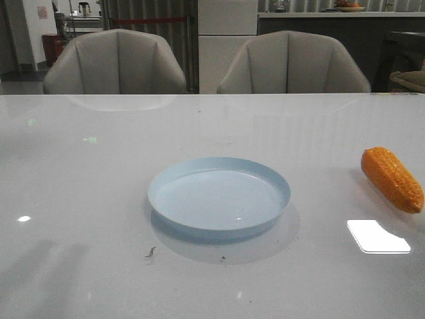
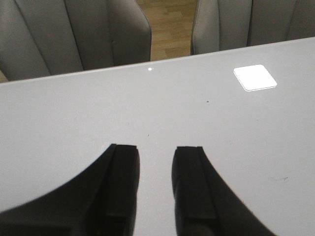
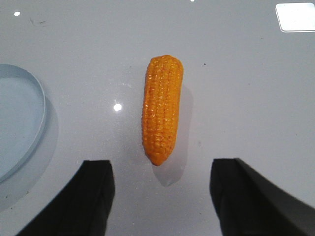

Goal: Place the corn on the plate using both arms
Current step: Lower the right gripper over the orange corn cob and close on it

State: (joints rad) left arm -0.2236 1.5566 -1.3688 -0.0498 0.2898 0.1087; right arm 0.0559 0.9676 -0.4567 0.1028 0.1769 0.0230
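The corn (image 1: pixel 392 179) is lying on its side on the white glossy surface (image 1: pixel 86 199), near the right edge of the front view and well apart from the plate (image 1: pixel 219 197), which is sitting empty at the middle of the surface. No brand, label or readable writing is showing on the corn, the plate or the surface. In the right wrist view the right end effector (image 3: pixel 160 196) is hovering over the corn (image 3: pixel 162 109) with its jaws spread wide and released, the cob's tapered tip pointing toward the gap between the fingers (image 3: pixel 96 189) and not touching either one; the plate's rim (image 3: pixel 35 123) is appearing at one side. In the left wrist view the left end effector (image 2: pixel 155 189) is hanging over bare surface (image 2: pixel 221 128), jaws parted by a narrow gap, gripping nothing. Two grey chairs (image 1: pixel 116 63) are standing behind the surface.
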